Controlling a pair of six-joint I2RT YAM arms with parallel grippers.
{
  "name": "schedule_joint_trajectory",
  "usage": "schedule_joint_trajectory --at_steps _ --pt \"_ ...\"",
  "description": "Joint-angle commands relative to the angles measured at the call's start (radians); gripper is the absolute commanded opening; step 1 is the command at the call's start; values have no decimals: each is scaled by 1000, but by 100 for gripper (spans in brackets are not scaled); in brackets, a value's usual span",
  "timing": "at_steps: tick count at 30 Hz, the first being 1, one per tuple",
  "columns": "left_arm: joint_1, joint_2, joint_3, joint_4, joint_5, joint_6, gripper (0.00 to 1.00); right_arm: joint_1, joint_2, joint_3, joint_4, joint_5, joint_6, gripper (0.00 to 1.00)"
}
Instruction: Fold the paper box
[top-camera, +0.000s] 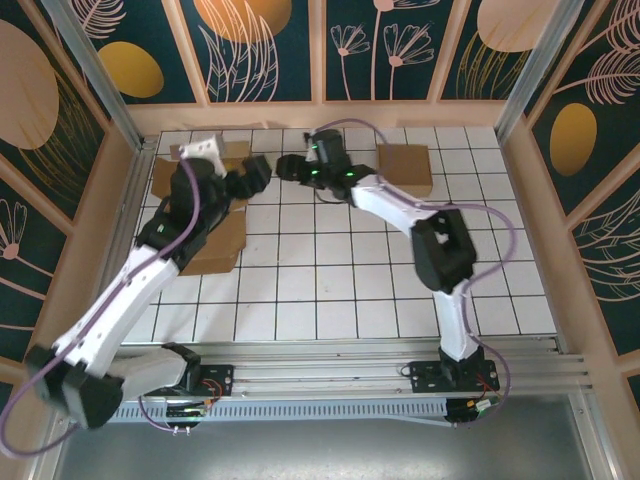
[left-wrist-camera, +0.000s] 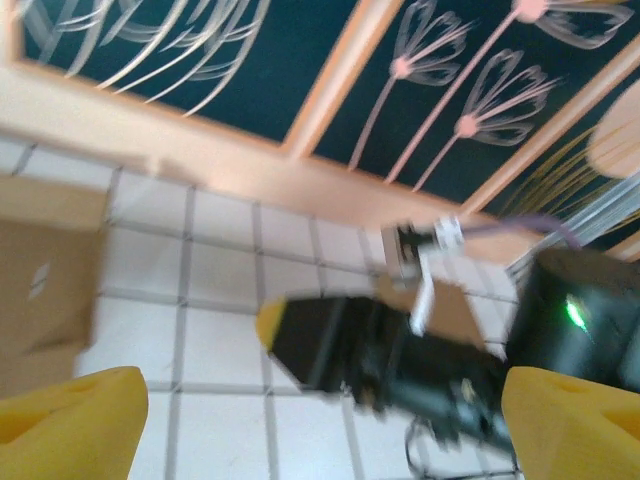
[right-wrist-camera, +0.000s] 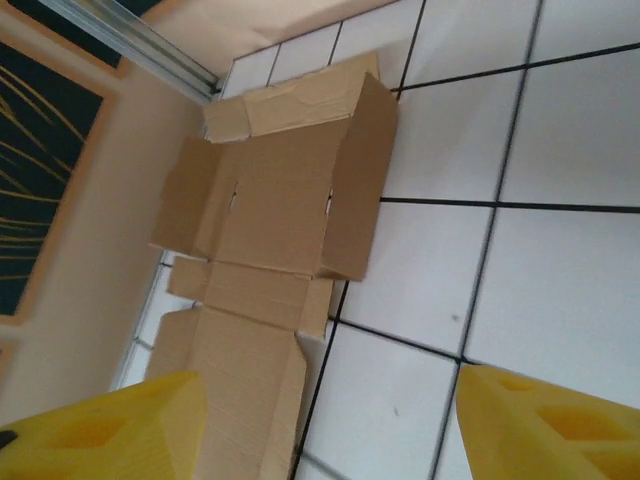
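Observation:
The paper box (top-camera: 215, 245) is an unfolded brown cardboard sheet lying at the table's back left, partly under my left arm. In the right wrist view the paper box (right-wrist-camera: 275, 200) lies flat with one side flap raised along its right edge. My left gripper (top-camera: 255, 173) hovers just right of the sheet, and its yellow fingers (left-wrist-camera: 70, 420) stand wide apart, open and empty. My right gripper (top-camera: 288, 166) faces it from the right, close by. The right gripper (right-wrist-camera: 330, 400) is open too, with bare tile and the cardboard's edge between its fingers. In the left wrist view the right gripper (left-wrist-camera: 350, 350) shows as a blurred black body.
A second, smaller cardboard piece (top-camera: 405, 165) lies at the back right. Walls close the table at the back (top-camera: 320, 115) and on the left (top-camera: 110, 230). White tiles stretch toward the near rail (top-camera: 330, 350).

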Motion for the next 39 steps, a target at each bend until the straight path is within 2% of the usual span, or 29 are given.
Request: schedule_joint_trajectory --at_steps 1,4,6,8,11,14,16,20,21,23,29,32,35,39 --pt "0 -162 -135 -174 -131 -20 92 46 198 261 -82 165 -60 69" --pt "0 -300 -213 -221 -179 -58 93 75 438 597 -214 286 -103 72" --pt "0 -360 -243 -241 -199 -67 94 86 552 744 -224 317 -126 73" --pt "0 -399 -265 -257 -213 -71 94 93 604 776 -166 314 -135 73" --pt "0 -423 -281 -268 -223 -64 96 96 600 692 -19 281 -84 69" --pt "1 -419 -287 -267 -231 -53 97 94 616 669 46 248 -39 53" --pt "0 -411 -282 -266 -233 -48 98 94 628 689 41 232 -21 31" --pt "0 -401 -271 -258 -243 -53 99 92 581 667 18 188 -29 4" --pt "0 -397 -266 -257 -252 -57 99 88 546 640 10 179 -40 0" --pt "0 -379 -249 -260 -264 -58 99 75 453 539 12 160 -74 0" --pt "1 -249 -169 -268 -283 0 99 -5 18 0 103 105 -266 0" --pt "5 -160 -149 -228 -223 36 99 -98 -161 -253 142 45 -263 0" --pt "20 -59 -127 -200 -164 41 99 -168 -308 -466 161 40 -295 0" --pt "89 55 -144 -115 -42 28 98 -236 -440 -699 235 14 -317 0"
